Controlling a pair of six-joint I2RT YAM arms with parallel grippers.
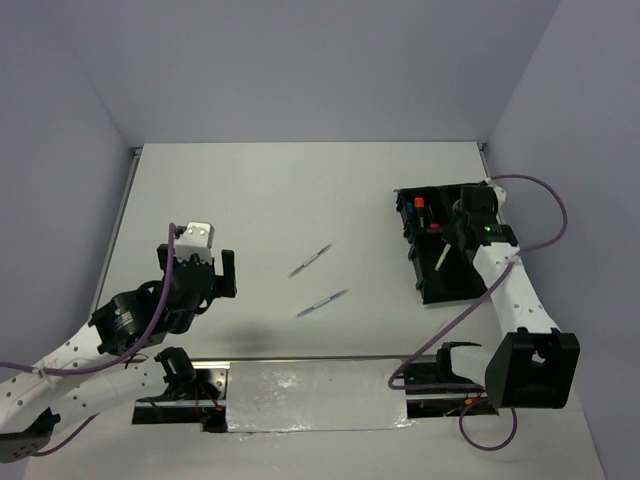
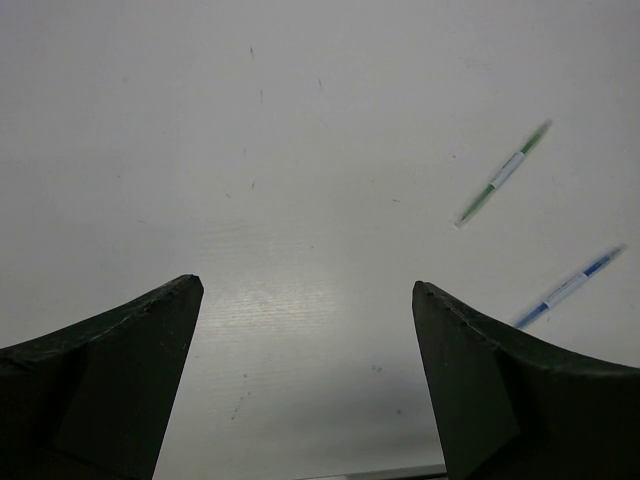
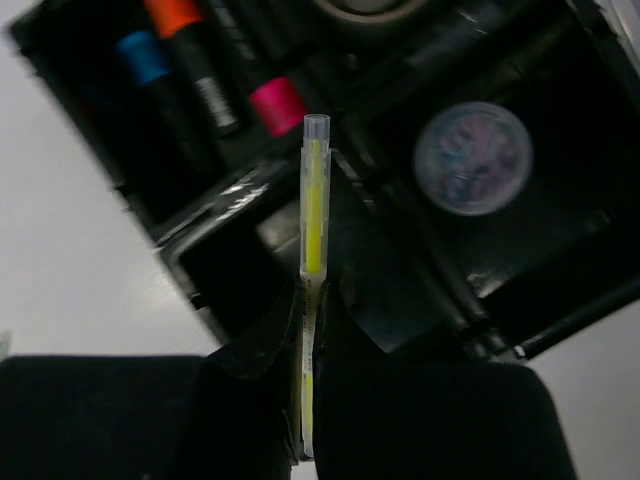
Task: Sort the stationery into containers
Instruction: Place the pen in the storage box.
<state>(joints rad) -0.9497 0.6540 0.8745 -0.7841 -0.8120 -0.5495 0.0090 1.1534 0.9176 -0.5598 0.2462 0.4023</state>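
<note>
The black organiser tray (image 1: 445, 285) stands at the right of the table. My right gripper (image 1: 452, 243) hovers over it, shut on a thin yellow pen (image 3: 314, 200) that points out past the fingertips over a tray compartment (image 3: 240, 270). Highlighters with blue (image 3: 145, 57), orange (image 3: 175, 14) and pink (image 3: 277, 104) caps lie in one compartment; a round clear tub of small colourful things lies in another. Two slim white pens lie loose mid-table: a green one (image 1: 310, 260) and a blue one (image 1: 322, 303). My left gripper (image 1: 205, 268) is open and empty, left of them; both show in the left wrist view (image 2: 503, 172) (image 2: 568, 289).
A tape roll edge (image 3: 370, 8) shows at the top of the tray. A shiny metal strip (image 1: 310, 392) runs along the near edge between the arm bases. Grey walls close in the table on three sides.
</note>
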